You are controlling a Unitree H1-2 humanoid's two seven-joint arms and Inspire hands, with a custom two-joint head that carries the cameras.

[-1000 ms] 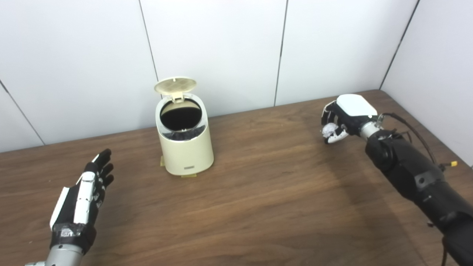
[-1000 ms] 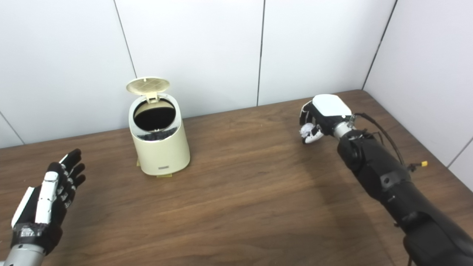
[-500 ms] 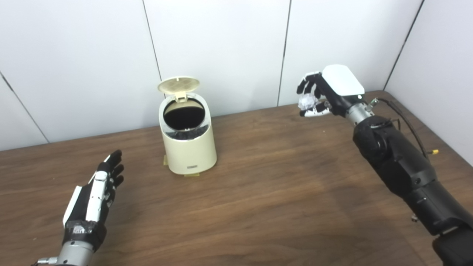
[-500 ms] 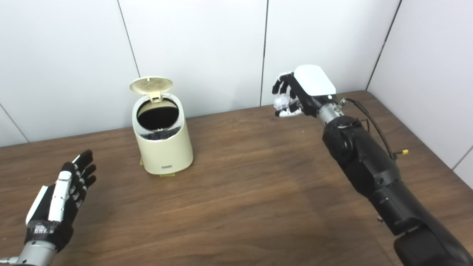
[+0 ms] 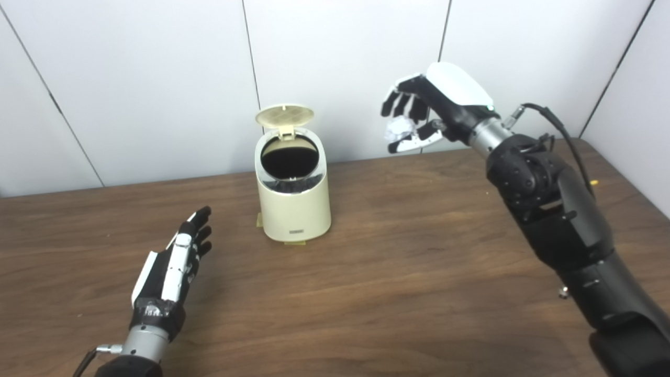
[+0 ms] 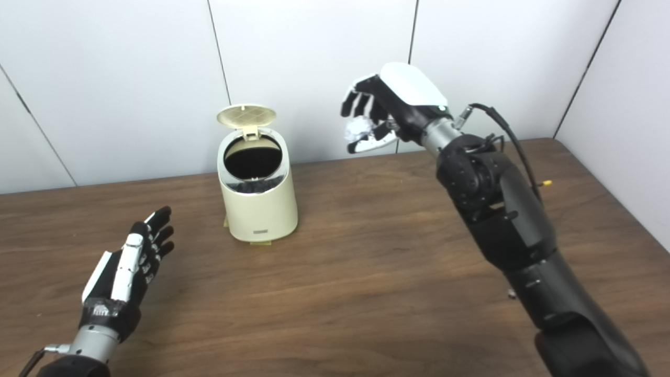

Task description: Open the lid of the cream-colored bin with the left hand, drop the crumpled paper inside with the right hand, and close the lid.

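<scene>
The cream-colored bin [image 5: 296,209] stands on the table near the back wall, its round lid [image 5: 285,115] flipped up behind the dark opening. My right hand [image 5: 432,110] is raised in the air to the right of the bin, above lid height, and is shut on the white crumpled paper [image 5: 399,129]. My left hand [image 5: 172,264] lies low over the table to the bin's front left, open and empty, fingers stretched toward the bin. In the right eye view the paper [image 6: 357,127] and the bin [image 6: 258,201] show the same way.
The brown wooden table [image 5: 398,283] runs to white wall panels at the back and right. A cable [image 5: 560,125] loops off my right forearm.
The camera has turned, shifting the scene rightward. My right hand has lifted the paper from table level and carried it left toward the bin. My left hand has stayed open, edging slightly forward.
</scene>
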